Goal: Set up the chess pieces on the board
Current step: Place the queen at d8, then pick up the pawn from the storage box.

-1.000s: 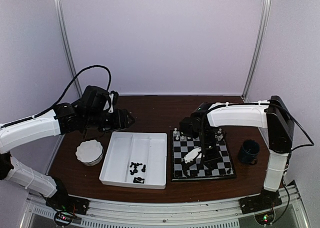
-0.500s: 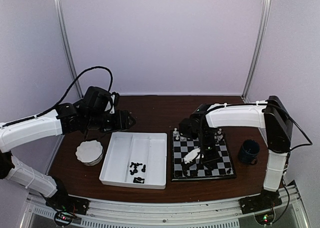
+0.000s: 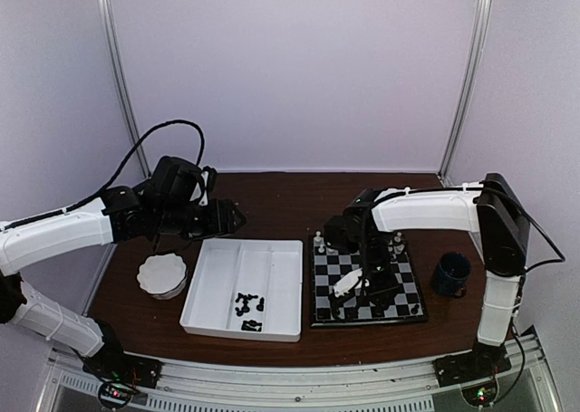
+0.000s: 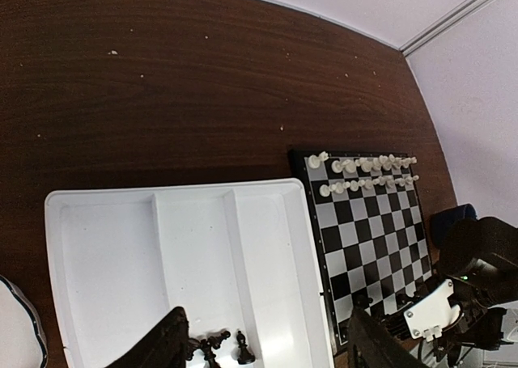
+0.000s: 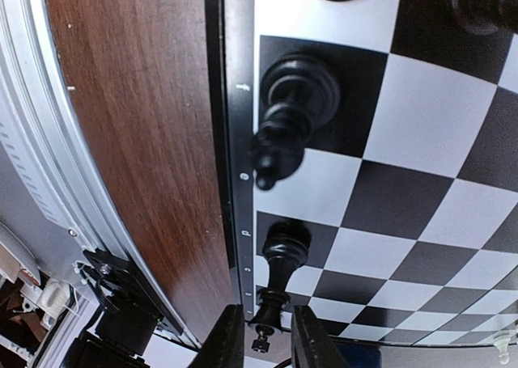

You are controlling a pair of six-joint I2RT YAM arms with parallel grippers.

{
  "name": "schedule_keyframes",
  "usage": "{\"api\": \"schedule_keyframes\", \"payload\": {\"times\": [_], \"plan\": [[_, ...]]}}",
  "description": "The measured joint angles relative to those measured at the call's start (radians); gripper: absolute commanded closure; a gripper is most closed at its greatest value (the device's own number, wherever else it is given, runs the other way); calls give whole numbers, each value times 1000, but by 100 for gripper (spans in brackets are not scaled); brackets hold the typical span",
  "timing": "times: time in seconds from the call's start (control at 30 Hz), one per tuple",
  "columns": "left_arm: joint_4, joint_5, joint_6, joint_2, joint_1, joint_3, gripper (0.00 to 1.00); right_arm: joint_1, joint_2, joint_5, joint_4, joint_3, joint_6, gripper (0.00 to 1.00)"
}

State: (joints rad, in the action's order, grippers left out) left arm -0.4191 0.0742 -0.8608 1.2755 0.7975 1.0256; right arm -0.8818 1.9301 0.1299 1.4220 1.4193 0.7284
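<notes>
My right fingers (image 5: 229, 340) stand narrowly parted on either side of the head of a black chessman (image 5: 279, 263). A sliver of gap shows on each side, so I judge that they grip nothing. The piece stands upright on its own on an edge square of the board (image 5: 429, 117), just beside the dark border. The gap is small, I think, because a neighbouring black piece (image 5: 291, 109) stands close by along the same edge, and a wider spread could knock it. My left fingers (image 4: 174, 340) are spread wide and empty above the white tray (image 4: 113, 247), where more black chessmen (image 4: 220, 345) lie toward its near side; they look ready for the next pick. The white chessmen (image 4: 368, 174) fill the board's two far rows. Tray and board sit side by side on the desk (image 4: 162, 85), which keeps each carry short.
</notes>
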Motion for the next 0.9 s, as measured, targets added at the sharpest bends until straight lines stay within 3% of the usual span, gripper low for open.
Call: {"api": "schedule_keyframes", "payload": {"times": [0.3, 0.4, 0.6, 0.7, 0.9], "plan": [[-1, -9, 7, 11, 0, 0, 33, 0, -40, 18, 18, 4, -3, 72], [-8, -17, 42, 19, 0, 0, 35, 16, -97, 41, 32, 24, -2, 66], [-64, -99, 172, 55, 3, 1, 43, 196, -336, 198, -43, 59, -23, 65], [-143, -145, 258, 120, 21, 37, 44, 302, -499, 264, -170, -65, -70, 64], [-315, -158, 413, 322, 110, 171, 46, 370, -664, 321, -380, -352, -163, 62]]}}
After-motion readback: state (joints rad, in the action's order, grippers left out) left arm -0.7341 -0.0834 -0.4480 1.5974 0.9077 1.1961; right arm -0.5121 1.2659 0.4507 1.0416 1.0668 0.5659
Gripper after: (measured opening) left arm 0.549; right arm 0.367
